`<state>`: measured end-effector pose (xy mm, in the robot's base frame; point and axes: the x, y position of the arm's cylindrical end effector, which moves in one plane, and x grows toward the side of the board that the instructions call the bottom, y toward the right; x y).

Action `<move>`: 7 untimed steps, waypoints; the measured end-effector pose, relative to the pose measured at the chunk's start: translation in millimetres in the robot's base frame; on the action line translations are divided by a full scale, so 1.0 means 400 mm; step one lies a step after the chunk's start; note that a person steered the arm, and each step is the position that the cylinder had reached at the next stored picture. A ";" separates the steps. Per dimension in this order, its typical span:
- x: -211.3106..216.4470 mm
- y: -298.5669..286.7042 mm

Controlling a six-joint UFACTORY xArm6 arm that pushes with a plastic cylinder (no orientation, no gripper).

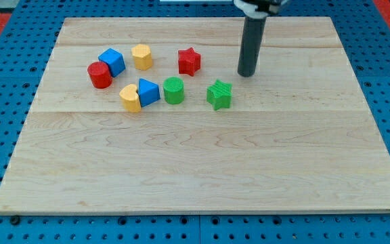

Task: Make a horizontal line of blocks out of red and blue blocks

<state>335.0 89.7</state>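
Task status is judged early: the four red and blue blocks are not yet in a single horizontal row. The red cylinder (99, 74) and the blue cube (112, 62) touch, the cube at about 1 o'clock of the cylinder, so that pair slants rather than lies level. The red star (189, 61) sits well apart toward 3 o'clock of the cube, roughly level with it. The blue triangular block (148, 91) lies lower, at about 5 o'clock of the cube, touching a yellow heart-like block (131, 98) on its 9 o'clock side. A yellow hexagonal block (141, 56) stands between cube and star and would interrupt a line there. A green cylinder (173, 90) and a green star (219, 94) lie along the lower group. My tip (247, 74) rests at 3 o'clock of the red star, apart from every block; there are no jaws on this rod. Blocks appear ribbed, matte plastic; the wooden board (202, 169) is pale, planked, smooth-grained.
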 end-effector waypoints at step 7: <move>-0.059 -0.685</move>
<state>311.2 -184.3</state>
